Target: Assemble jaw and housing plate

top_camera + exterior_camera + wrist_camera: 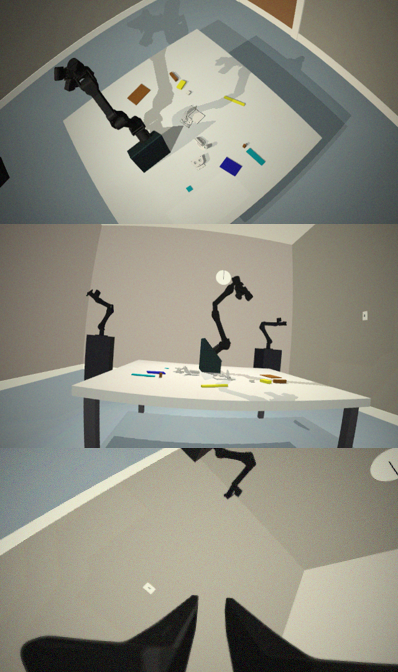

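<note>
My gripper [63, 79] [244, 297] [211, 602] is raised high beyond the table's edge, far from the parts. Its fingers stand slightly apart with nothing between them. A pale base with a square outline [196, 116] lies mid-table; a pale toothed-looking part on it seems to be the mounted jaw, too small to be sure. A separate pale part [201, 142], apparently the loose jaw, lies on the table towards the blue plate. A pale plate with two holes [199, 162], apparently the housing plate, lies beyond it. Pins and meshing cannot be made out.
On the table [280, 134] [186, 395] are a blue plate [231, 166], teal bar [255, 156], small teal piece [189, 188], small brown block [244, 145], yellow bar [234, 101], yellow block [181, 84], brown block [173, 76], orange-brown plate [138, 94] and small white block [189, 93].
</note>
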You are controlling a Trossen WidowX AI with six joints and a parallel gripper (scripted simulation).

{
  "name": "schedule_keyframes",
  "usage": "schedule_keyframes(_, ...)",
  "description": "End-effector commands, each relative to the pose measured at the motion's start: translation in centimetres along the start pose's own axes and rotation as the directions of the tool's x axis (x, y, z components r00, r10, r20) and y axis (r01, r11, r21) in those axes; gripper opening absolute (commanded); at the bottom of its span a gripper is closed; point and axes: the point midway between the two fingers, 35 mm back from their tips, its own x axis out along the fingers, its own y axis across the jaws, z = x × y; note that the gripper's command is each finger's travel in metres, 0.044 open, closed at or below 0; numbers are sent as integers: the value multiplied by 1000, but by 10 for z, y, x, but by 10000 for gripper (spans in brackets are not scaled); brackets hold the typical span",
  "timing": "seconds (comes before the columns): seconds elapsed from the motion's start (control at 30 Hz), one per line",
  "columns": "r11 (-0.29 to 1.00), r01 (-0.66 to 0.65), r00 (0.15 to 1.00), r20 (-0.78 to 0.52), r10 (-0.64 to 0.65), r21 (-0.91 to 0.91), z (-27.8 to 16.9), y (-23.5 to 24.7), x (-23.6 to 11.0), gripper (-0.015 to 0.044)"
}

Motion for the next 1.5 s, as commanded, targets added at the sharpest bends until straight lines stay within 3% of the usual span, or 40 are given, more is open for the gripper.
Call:
schedule_keyframes(0.0, 998, -66, 998, 2, 66, 13, -3, 23, 19, 184)
schedule_keyframes(0.33, 961, -271, 962, 10, 271, 58, -15, 106, 70, 440)
schedule_keyframes(0.87, 821, -553, 831, 15, 557, 146, -36, 245, 103, 440)
schedule_keyframes(1.47, 573, -761, 601, -3, 799, 303, -58, 375, 77, 440)
